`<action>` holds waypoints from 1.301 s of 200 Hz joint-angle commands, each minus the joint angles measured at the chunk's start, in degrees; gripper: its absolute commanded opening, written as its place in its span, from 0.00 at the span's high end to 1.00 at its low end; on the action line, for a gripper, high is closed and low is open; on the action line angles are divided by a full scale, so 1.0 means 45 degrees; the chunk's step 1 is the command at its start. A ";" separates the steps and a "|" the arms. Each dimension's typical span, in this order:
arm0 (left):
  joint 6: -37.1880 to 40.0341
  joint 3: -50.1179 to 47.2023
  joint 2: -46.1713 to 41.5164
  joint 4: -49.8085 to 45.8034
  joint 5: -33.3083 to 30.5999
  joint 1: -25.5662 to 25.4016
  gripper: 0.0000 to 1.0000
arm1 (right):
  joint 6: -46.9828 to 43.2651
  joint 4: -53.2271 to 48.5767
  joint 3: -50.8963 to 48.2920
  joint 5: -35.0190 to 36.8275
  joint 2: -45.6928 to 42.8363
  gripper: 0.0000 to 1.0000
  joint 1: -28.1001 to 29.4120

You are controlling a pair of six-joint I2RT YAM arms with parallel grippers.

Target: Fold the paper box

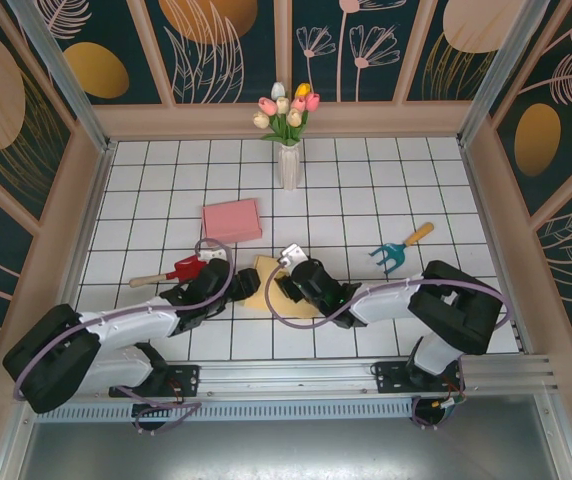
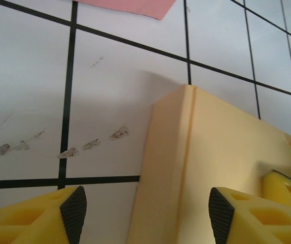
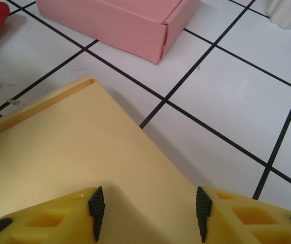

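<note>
The paper box (image 1: 258,292) is a pale yellow sheet lying on the tiled table between the two arms. In the left wrist view the paper box (image 2: 222,147) has one side flap folded up along a crease. My left gripper (image 2: 148,216) stands open, its fingers either side of that raised edge and clear of it. My left gripper (image 1: 234,284) sits at the box's left edge. My right gripper (image 3: 149,213) is open just above the flat panel of the paper box (image 3: 84,152), near a corner. My right gripper (image 1: 286,278) is over the box's upper part.
A folded pink box (image 1: 232,220) lies behind the yellow one, and the pink box (image 3: 120,20) is close ahead of the right gripper. A red shovel (image 1: 171,272) lies left, a blue rake (image 1: 396,252) right, a white vase (image 1: 288,165) of tulips at the back.
</note>
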 commanded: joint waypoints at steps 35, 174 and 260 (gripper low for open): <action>-0.0316 0.1162 0.1183 -0.1865 -0.0384 -0.0627 0.25 | -0.0147 0.0134 -0.0562 -0.0362 -0.0092 0.47 -0.0091; -0.2692 0.1492 -0.2057 -0.4266 -0.1933 -0.1979 0.02 | 0.0087 0.1095 -0.0991 -0.0598 0.0115 0.47 -0.0086; -0.2443 0.2177 0.0402 -0.3362 -0.1143 -0.1999 0.13 | -0.0084 0.0927 -0.1614 -0.0426 -0.0793 0.47 -0.0102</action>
